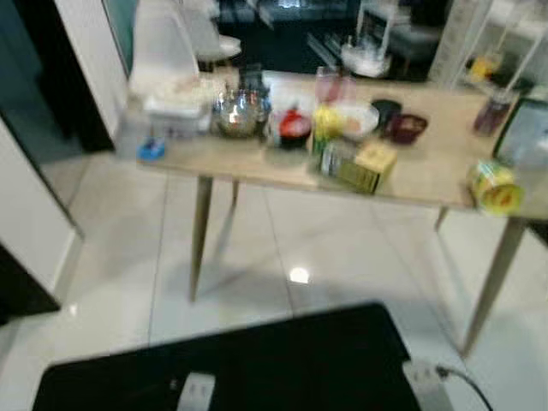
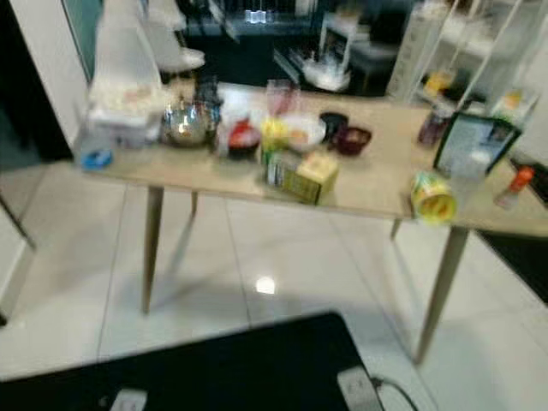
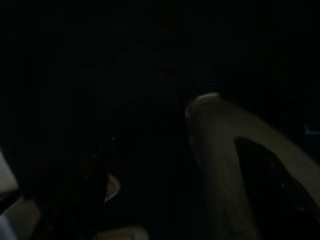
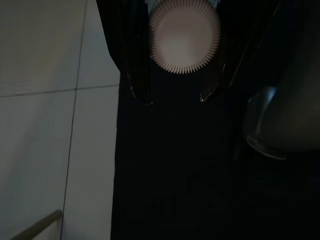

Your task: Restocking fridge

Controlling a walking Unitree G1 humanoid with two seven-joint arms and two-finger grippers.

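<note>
Facing a long wooden table (image 1: 428, 184) that stands on a pale tiled floor (image 1: 257, 257), the head camera gives a blurred picture. The groceries are crowded on the table's middle and left. A shiny metal bowl (image 1: 240, 116) sits toward the far left, with a red bowl (image 1: 294, 127) just to its right. Further right come a white bowl (image 1: 358, 120) and a dark red bowl (image 1: 405, 128). A yellow box (image 1: 366, 165) lies nearer the front edge, below the white bowl. Well to the right, a yellow can (image 1: 495, 187) lies close to the near edge. A small blue-lidded thing (image 1: 151, 150) sits at the near left corner. A white chair (image 1: 163, 43) stands behind the table's left end.

The right gripper (image 4: 175, 95) hangs low over the floor beside the robot's dark body. Its two black fingers (image 4: 136, 55) are closed around a bottle (image 4: 185, 35), whose white ribbed cap faces the wrist camera.

The left gripper (image 3: 95, 182) hangs idle in deep shade, and I cannot tell whether it is wide or narrow.
</note>
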